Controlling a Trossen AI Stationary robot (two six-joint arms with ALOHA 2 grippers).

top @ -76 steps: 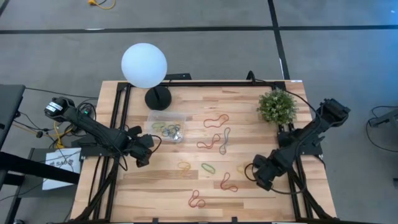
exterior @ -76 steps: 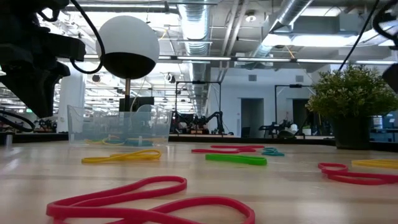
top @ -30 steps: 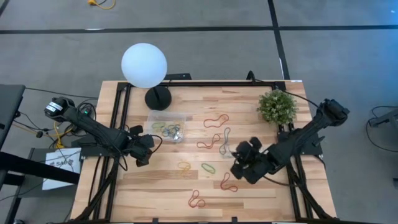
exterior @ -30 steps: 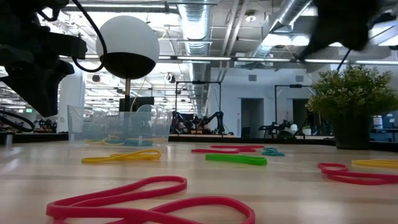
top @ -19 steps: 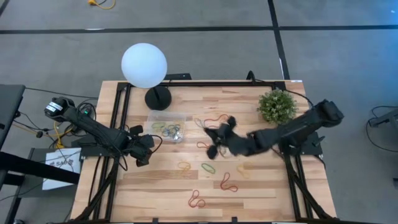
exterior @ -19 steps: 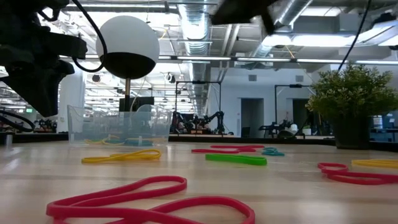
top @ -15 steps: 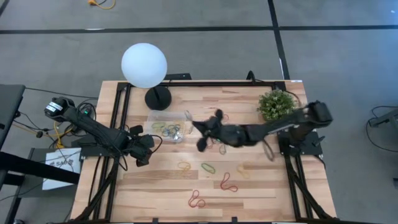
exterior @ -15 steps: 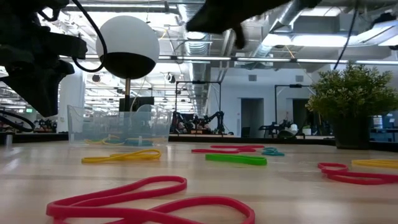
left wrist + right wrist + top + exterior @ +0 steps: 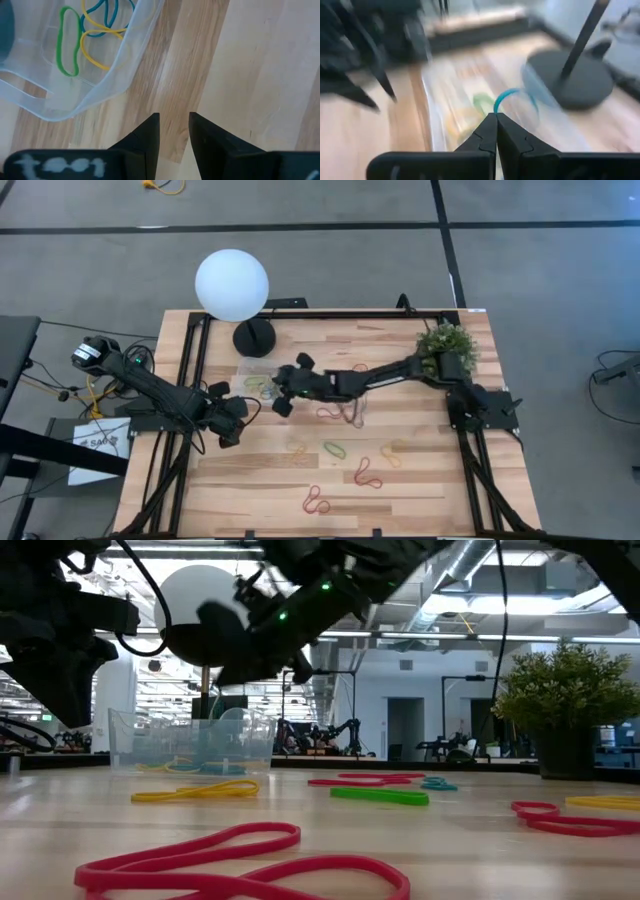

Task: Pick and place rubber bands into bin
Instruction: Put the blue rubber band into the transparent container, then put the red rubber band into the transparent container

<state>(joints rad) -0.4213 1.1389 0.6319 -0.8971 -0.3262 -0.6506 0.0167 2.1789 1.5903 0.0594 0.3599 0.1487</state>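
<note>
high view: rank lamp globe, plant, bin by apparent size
1. Lamp globe, though it stands higher, nearer the camera.
2. Plant and bin: look alike; the right arm covers part of the bin, so unranked.

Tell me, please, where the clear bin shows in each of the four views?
High view: bin left of centre, under the right gripper.
Low view: bin at left, behind a yellow band.
Left wrist view: bin upper left.
Right wrist view: bin mid-picture.
Shared landmark: the lamp beside it.

Two dark jointed arms, blk cables, green LED, flat blk fingers
</note>
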